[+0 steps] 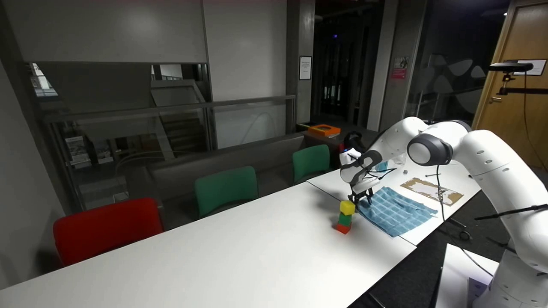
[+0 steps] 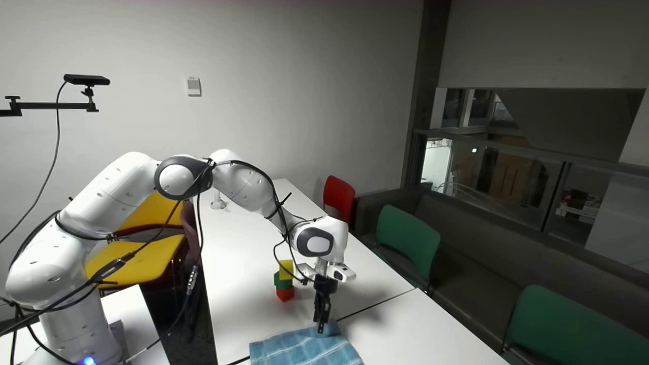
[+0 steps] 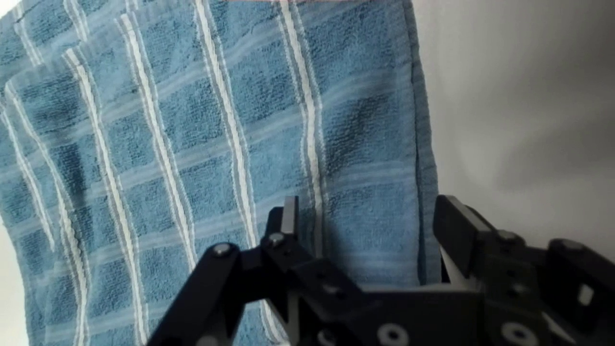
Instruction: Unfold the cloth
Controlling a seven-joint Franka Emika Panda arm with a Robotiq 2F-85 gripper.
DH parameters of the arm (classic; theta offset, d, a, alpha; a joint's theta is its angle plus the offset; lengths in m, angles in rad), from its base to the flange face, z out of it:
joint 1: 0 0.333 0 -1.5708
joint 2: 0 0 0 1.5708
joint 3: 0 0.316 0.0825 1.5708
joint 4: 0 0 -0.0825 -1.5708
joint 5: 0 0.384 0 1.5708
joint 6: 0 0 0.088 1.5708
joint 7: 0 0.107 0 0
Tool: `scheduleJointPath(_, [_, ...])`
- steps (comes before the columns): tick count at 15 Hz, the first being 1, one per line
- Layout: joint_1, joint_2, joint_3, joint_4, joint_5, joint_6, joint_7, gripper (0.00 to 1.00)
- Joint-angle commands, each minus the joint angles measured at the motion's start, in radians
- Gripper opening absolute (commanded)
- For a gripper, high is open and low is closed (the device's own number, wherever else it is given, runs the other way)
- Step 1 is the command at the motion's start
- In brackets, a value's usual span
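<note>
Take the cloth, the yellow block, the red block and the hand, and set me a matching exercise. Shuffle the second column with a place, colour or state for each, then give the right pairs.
Things:
1. cloth
2. yellow block
3. red block
4. hand

Places, colours, states:
A. directly beneath the green block
B. blue with white stripes
C. open, at an edge of the cloth
D. on top of the green block

Right pairs: 1-B, 2-D, 3-A, 4-C
</note>
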Motion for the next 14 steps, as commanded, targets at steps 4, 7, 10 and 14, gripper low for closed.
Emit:
scheduleJointPath(4, [-0.009, 0.013, 0.004, 0.032, 0.016, -0.028, 0.007, 0.23])
scheduleJointPath(7, [-0.008, 0.013, 0.003, 0.032, 0.014, -0.029, 0.007, 0.01])
scheduleJointPath(10, [-0.012, 0.000, 0.002, 0.023, 0.016, -0.028, 0.002, 0.00])
scheduleJointPath(14, [-0.031, -0.070, -0.009, -0.039, 0.036, -0.003, -0.004, 0.00])
